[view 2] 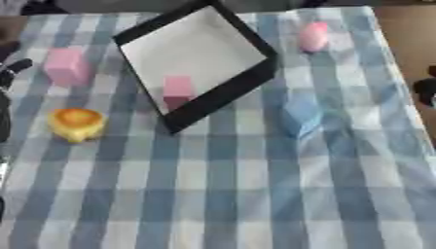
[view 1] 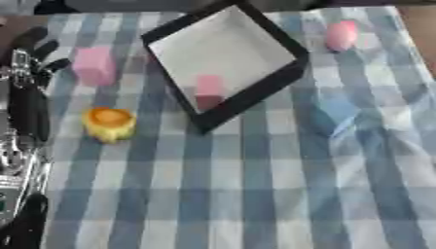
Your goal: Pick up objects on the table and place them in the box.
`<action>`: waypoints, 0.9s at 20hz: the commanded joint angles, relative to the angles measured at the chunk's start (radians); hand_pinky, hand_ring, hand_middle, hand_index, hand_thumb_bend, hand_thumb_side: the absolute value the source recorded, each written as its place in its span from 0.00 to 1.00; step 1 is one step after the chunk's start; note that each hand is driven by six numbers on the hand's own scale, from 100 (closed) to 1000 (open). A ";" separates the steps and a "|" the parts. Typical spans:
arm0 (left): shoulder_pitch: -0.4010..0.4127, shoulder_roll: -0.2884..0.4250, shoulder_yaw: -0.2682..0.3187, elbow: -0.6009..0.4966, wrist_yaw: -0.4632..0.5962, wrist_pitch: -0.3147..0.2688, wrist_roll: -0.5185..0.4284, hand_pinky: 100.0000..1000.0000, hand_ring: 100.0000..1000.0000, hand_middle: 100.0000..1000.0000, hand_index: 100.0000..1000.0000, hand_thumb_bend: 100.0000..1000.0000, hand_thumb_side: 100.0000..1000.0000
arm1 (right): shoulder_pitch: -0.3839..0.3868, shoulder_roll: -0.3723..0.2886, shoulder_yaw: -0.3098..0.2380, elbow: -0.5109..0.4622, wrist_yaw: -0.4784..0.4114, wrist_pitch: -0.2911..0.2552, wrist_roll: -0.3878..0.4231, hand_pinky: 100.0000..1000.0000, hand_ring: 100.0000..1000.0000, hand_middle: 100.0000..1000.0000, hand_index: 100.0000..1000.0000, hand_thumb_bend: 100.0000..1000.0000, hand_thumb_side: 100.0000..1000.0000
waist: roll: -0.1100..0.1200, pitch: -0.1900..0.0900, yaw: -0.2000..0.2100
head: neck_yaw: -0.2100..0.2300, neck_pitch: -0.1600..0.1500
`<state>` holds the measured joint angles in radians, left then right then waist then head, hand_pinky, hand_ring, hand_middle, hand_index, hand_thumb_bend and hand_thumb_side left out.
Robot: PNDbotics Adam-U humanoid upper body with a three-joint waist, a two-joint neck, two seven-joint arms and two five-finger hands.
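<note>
The left eye view shows far more of the left hand than the right eye view does: its dark fingers stand at the left edge, reaching up toward the far side of the tabletop, with the silver and black arm running down the same edge below them. The fingers look relaxed and slightly spread, holding nothing and touching nothing that can be made out. The right eye view keeps only a sliver of those fingers, but it alone shows a dark shape at its right edge, beside the cloth, which may be the right hand; whether its fingers are straight or curled cannot be told.

Just right of the left hand stands a pink block, upright, apart from the fingers. Nearer the robot than that block sits a yellow cup-like thing with an orange top, opening upward.

The box, black-walled with a pale floor, lies right of the pink block, turned so that one corner points toward the robot. Inside it, near that near corner, a second pink block stands upright.

Right of the box's near corner lies a blue object on the blue-checked cloth, shape unclear. Beyond the box's right corner a pink rounded object rests, long axis running roughly away from the robot.
</note>
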<state>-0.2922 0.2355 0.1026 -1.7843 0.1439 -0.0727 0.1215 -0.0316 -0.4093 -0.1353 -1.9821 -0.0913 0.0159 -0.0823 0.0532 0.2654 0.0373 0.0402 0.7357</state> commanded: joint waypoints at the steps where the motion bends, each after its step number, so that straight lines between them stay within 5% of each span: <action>1: -0.007 0.021 -0.001 -0.011 -0.002 -0.001 -0.004 0.76 0.85 0.82 0.80 0.00 0.74 | -0.002 -0.012 -0.005 -0.018 0.006 0.002 0.000 0.83 0.76 0.61 0.78 0.00 0.61 | 0.009 -0.001 0.000 | 0.000 -0.009; 18: -0.053 0.065 0.009 0.015 0.002 -0.003 0.005 0.76 0.85 0.83 0.81 0.00 0.72 | -0.014 -0.023 -0.016 -0.018 -0.004 -0.004 -0.006 0.83 0.76 0.62 0.78 0.00 0.60 | 0.017 0.004 -0.013 | -0.024 -0.009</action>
<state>-0.3321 0.2618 0.1034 -1.7628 0.1443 -0.0731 0.1230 -0.0361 -0.4095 -0.1411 -1.9821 -0.0921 0.0138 -0.0851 0.0604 0.2686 0.0248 0.0184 0.7345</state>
